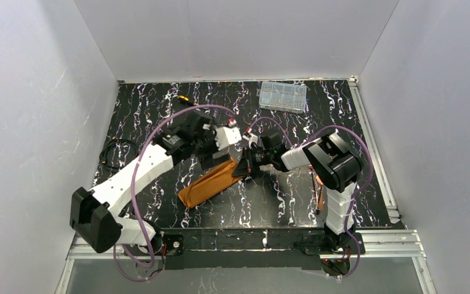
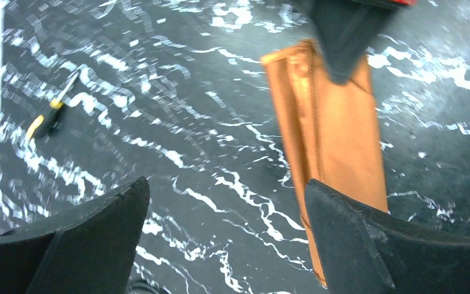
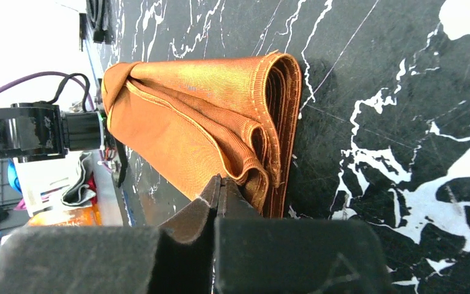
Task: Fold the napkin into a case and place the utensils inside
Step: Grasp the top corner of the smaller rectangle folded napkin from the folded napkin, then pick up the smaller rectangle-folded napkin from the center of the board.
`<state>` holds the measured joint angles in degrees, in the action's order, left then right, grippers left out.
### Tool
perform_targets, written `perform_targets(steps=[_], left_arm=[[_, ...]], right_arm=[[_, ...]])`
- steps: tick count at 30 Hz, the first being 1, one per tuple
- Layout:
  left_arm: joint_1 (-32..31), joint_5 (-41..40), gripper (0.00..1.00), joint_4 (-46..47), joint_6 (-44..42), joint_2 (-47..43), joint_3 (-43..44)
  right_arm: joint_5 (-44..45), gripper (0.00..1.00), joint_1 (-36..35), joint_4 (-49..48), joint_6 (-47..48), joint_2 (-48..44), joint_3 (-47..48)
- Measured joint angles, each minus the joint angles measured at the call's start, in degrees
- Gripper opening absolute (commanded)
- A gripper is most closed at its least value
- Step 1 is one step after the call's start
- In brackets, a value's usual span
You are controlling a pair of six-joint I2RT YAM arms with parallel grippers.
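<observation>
Mid-table, right gripper (image 3: pixel 218 184) pinches shut on the folded rust-orange cloth napkin (image 3: pixel 190 116), left gripper (image 2: pixel 226 190) gapes wide: a thin-layer slip could flop it closed.

— What is laid on the black, white-veined table (image 1: pixel 159 110)?
— A folded orange napkin (image 1: pixel 211 182) is seen mid-table. A clear box (image 1: pixel 282 96) and a screwdriver (image 1: pixel 184 97) are set by the far edge. Copper cutlery (image 1: pixel 320 195) is found at the right and a coiled cable (image 1: pixel 115 154) at the left.
</observation>
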<state>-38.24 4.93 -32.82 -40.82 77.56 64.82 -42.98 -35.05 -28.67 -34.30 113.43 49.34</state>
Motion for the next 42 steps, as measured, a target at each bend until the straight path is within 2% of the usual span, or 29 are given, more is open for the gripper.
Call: perform_targets(steps=[2, 5, 7, 12, 14, 17, 25, 36, 42], left_arm=[[1.6, -1.6, 0.8, 0.1, 3.2, -1.6, 2.0], [4.7, 2.1, 0.74, -1.0, 1.2, -2.7, 2.8], [5.3, 4.8, 0.74, 0.7, -3.6, -6.6, -3.8], [5.9, 8.5, 0.75, 1.5, -20.8, -21.8, -30.5], [7.2, 9.6, 0.75, 0.2, -26.0, -24.1, -34.6], [8.6, 10.8, 0.74, -0.8, -31.9, -24.4, -34.9], [9.7, 12.9, 0.71, 0.5, -40.7, -27.0, -37.7], [13.4, 18.4, 0.71, -12.5, -53.9, -29.1, -34.7], [14.0, 18.5, 0.64, -8.3, -57.8, -31.6, -40.2]], right_arm=[[0.6, 0.01, -0.2, 0.7, 0.7, -0.4, 0.0], [0.9, 0.01, -0.4, 1.1, 1.3, -0.5, 0.2], [1.0, 0.01, -0.6, 2.1, 1.3, -0.5, 0.7], [3.3, 0.01, -1.2, 5.2, 1.8, -1.3, 1.9], [4.6, 0.01, -1.5, 6.2, 2.0, -2.0, 1.9], [5.8, 0.01, -1.7, 7.4, 1.9, -2.6, 1.9], [7.1, 0.01, -1.9, 9.1, 1.6, -3.0, 2.4], [7.3, 0.01, -2.0, 9.3, 1.3, -3.1, 2.5], [7.3, 0.01, -2.0, 9.3, 1.0, -3.1, 2.5]])
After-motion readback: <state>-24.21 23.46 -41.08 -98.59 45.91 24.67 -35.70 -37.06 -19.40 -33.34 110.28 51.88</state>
